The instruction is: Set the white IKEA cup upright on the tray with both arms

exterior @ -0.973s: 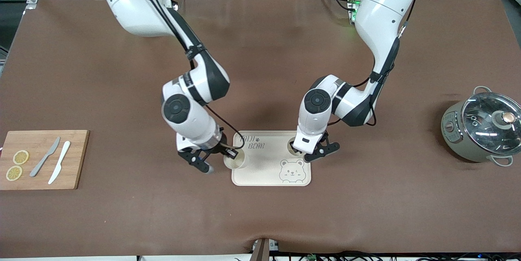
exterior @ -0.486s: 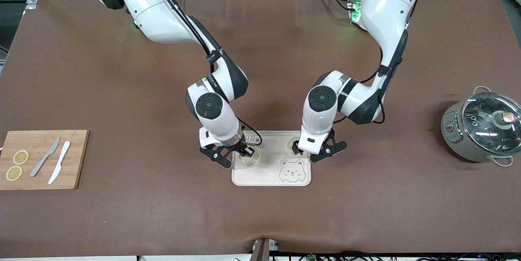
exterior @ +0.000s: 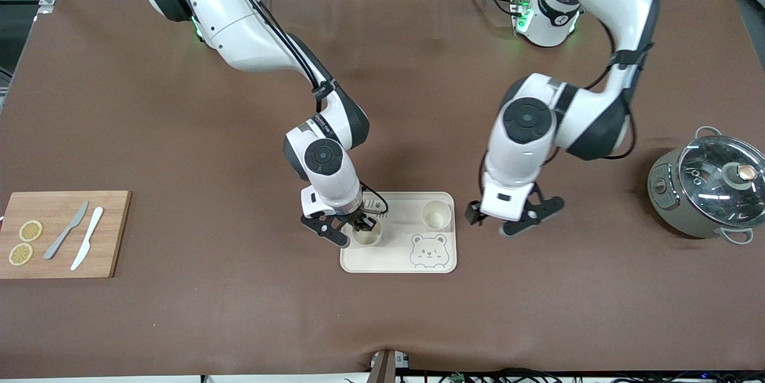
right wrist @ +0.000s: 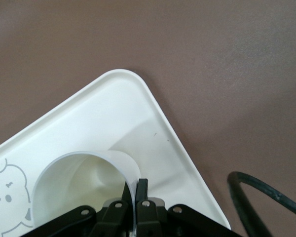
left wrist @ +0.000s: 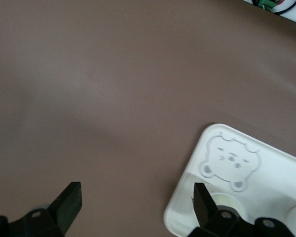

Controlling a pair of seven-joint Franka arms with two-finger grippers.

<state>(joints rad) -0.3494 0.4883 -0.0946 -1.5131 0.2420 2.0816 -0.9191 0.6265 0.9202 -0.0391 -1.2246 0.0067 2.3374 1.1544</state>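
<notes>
The cream tray with a bear-face drawing lies mid-table. My right gripper is shut on the wall of a white cup, which is upright on the tray's end toward the right arm. In the right wrist view its fingertips pinch the cup's rim over the tray. A second white cup stands upright and free on the tray. My left gripper is open and empty above the table beside the tray. In the left wrist view its fingers are wide apart next to the tray.
A wooden cutting board with two lemon slices, a grey knife and a white knife lies at the right arm's end. A pot with a glass lid stands at the left arm's end.
My right gripper has carried its cup from the tray's edge to over the tray. My left gripper has left the second cup and moved up and off the tray.
</notes>
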